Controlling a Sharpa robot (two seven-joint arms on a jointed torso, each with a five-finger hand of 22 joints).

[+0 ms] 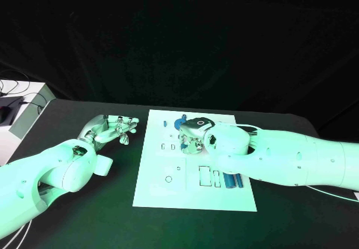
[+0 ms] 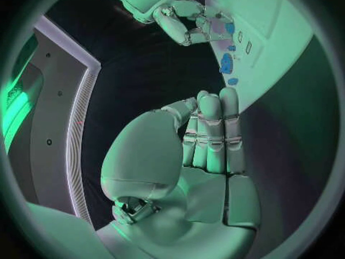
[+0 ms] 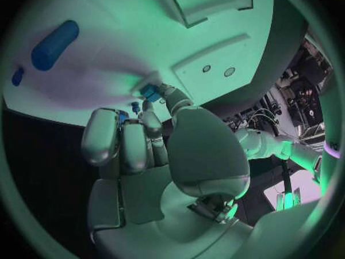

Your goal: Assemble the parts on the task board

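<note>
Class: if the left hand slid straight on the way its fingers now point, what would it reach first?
Probably the near edge of the white task board; the left hand points towards it across bare black table.

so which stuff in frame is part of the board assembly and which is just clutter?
Job:
- task board
- blue parts lying on the board
- small blue part pinched in the right hand's fingers
- left hand, over the table beside the board, holding nothing

Lying about:
- white box with cables at the table's far left
</note>
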